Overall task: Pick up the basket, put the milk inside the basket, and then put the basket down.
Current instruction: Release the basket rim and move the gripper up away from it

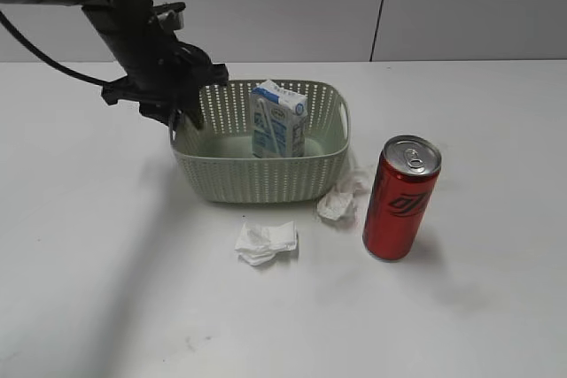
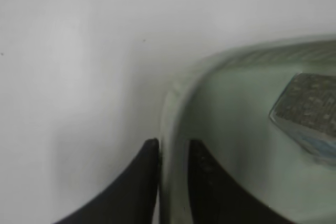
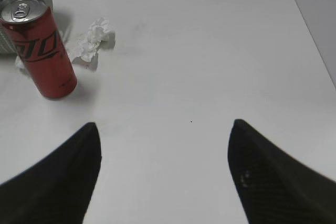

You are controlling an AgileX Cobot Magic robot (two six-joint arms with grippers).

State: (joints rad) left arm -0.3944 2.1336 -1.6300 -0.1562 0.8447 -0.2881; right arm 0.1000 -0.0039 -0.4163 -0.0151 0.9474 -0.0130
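The sage-green basket (image 1: 266, 170) sits on the white table. The white and blue milk carton (image 1: 278, 121) stands upright inside it. My left gripper (image 1: 188, 114) is partly open astride the basket's left rim. In the left wrist view one finger is outside and one inside the rim (image 2: 173, 153), and the milk's top (image 2: 310, 111) shows blurred at the right. My right gripper (image 3: 164, 129) is open and empty above bare table to the right of the can; it is out of the exterior view.
A tall red soda can (image 1: 400, 198) stands right of the basket and shows in the right wrist view (image 3: 39, 45). Crumpled white tissues lie in front of the basket (image 1: 265, 242) and by its right corner (image 1: 344, 194).
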